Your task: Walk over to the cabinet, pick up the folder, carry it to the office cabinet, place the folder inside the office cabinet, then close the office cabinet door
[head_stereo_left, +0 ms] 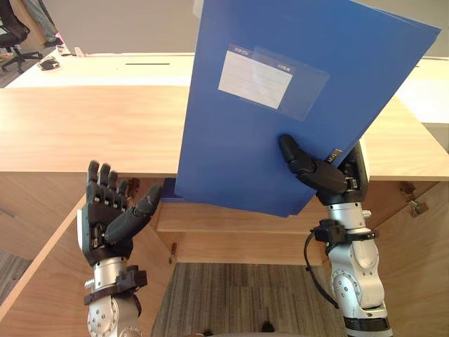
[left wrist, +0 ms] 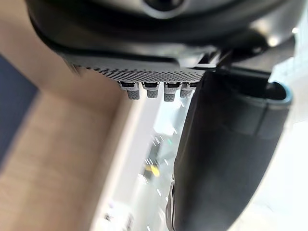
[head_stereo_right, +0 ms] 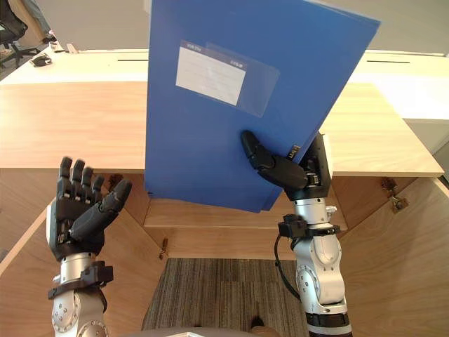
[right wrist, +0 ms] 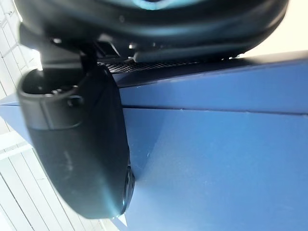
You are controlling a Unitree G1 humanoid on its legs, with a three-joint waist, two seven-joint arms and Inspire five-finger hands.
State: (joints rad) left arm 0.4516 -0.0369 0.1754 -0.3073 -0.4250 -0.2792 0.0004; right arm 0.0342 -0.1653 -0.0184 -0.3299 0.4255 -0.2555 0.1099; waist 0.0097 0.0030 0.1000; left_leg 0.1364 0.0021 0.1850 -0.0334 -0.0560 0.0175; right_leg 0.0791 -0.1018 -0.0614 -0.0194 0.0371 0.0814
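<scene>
Wooden bench (head_stereo_left: pixel 84 126) across the view, open cabinet (head_stereo_left: pixel 231 242) beneath it, doors (head_stereo_left: pixel 42 274) swung out to both sides. Blue folder (head_stereo_left: pixel 238 140) up in the air before the bench — long axis near upright, top leaning right, lower edge just above the cabinet opening. Right hand (head_stereo_left: pixel 323 179) clamped on the lower right corner, thumb pressed to the front face. Left hand (head_stereo_left: pixel 105 217) raised near the lower left corner, apart from it, fingers (head_stereo_left: pixel 105 184) straight and released. Likely next — down and forward into the opening.
</scene>
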